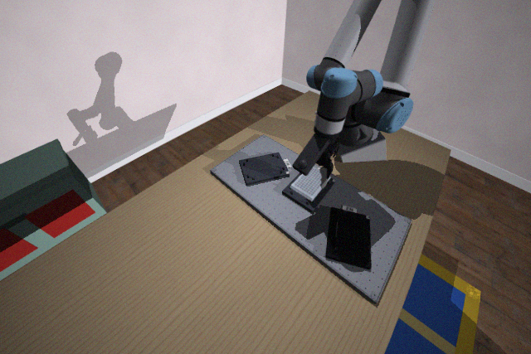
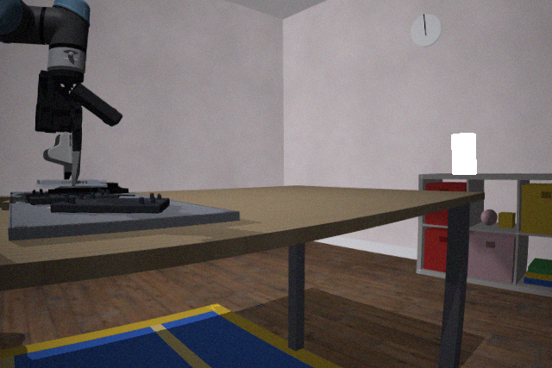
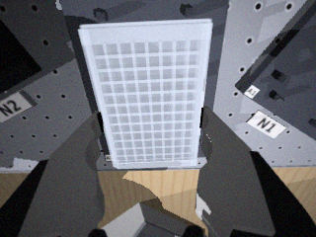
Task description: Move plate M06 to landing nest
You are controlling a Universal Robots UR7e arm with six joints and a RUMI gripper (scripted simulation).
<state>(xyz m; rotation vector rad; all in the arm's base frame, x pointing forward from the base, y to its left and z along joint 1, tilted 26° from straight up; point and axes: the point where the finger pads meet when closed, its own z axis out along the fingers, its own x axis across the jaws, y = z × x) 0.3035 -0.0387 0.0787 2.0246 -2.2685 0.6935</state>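
Observation:
The white well plate M06 [image 1: 306, 183] is held between the fingers of my gripper [image 1: 319, 170], which grips its long sides near one short end. In the wrist view, the plate [image 3: 148, 94] fills the middle between the fingers of the gripper [image 3: 150, 148]. It hangs level, very low over the dark middle nest N3 [image 1: 305, 200]; I cannot tell whether it touches. The side view shows the plate [image 2: 71, 182] just over the nests. Nest N1 [image 1: 262, 167] stands empty at the left, and its label [image 3: 266, 123] shows. The black plate M09 [image 1: 348, 237] lies on nest N2 at the right, near the N2 label [image 3: 11, 107].
All three nests stand on a grey perforated baseplate [image 1: 309, 217] on the wooden table. The robot's base [image 1: 364, 144] stands just behind the baseplate. A green and red box [image 1: 38, 196] is far off at the left.

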